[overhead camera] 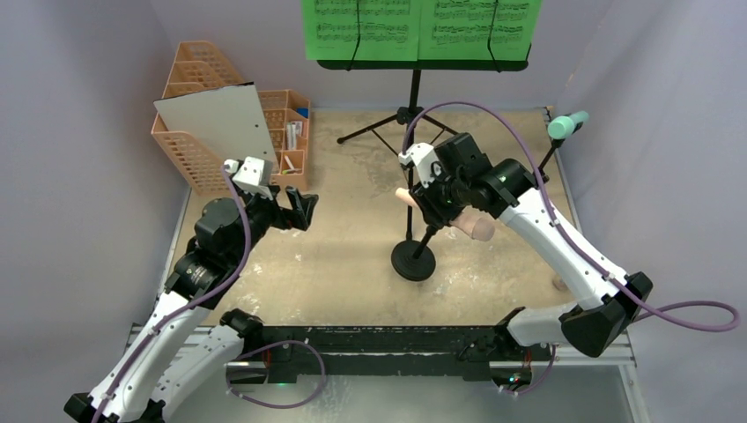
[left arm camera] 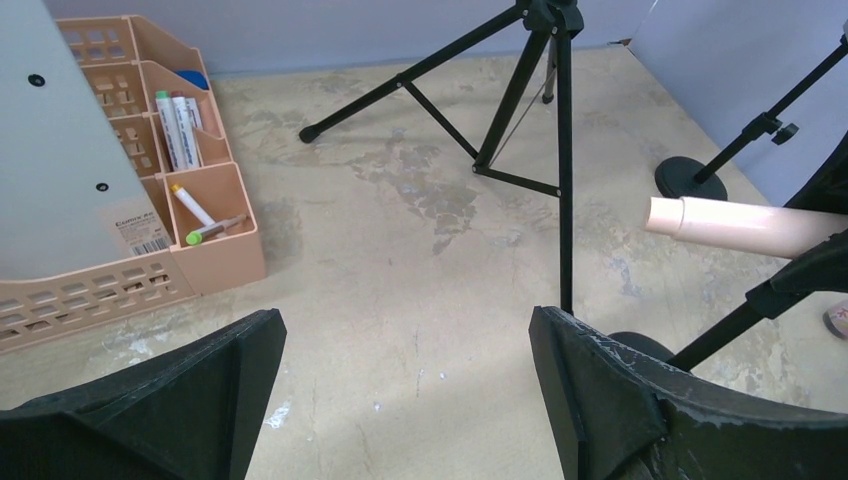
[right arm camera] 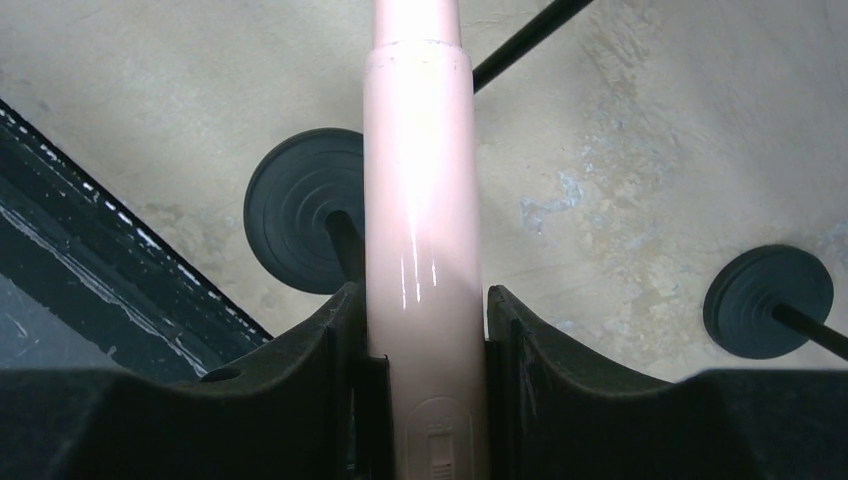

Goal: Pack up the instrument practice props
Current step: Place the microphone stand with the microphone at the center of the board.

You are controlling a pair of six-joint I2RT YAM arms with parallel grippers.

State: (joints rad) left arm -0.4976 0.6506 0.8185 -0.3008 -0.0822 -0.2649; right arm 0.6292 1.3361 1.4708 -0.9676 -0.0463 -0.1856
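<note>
Your right gripper (right arm camera: 424, 318) is clamped on the pink microphone (right arm camera: 418, 180), holding it roughly level above the nearer round-based holder (overhead camera: 414, 261); you cannot tell whether the microphone touches that holder's stem. Your left gripper (left arm camera: 405, 335) hangs empty, jaws spread wide, over the table (overhead camera: 352, 264), near the orange organizer (overhead camera: 189, 150) and the grey-white board (overhead camera: 216, 123) propped against it. Farther right, the mint microphone (overhead camera: 566, 125) sits atop the second holder (left arm camera: 688, 178). At the back stands the music desk (overhead camera: 423, 63) on its tripod legs (overhead camera: 388, 123), carrying two green sheet-music pages (overhead camera: 361, 26).
</note>
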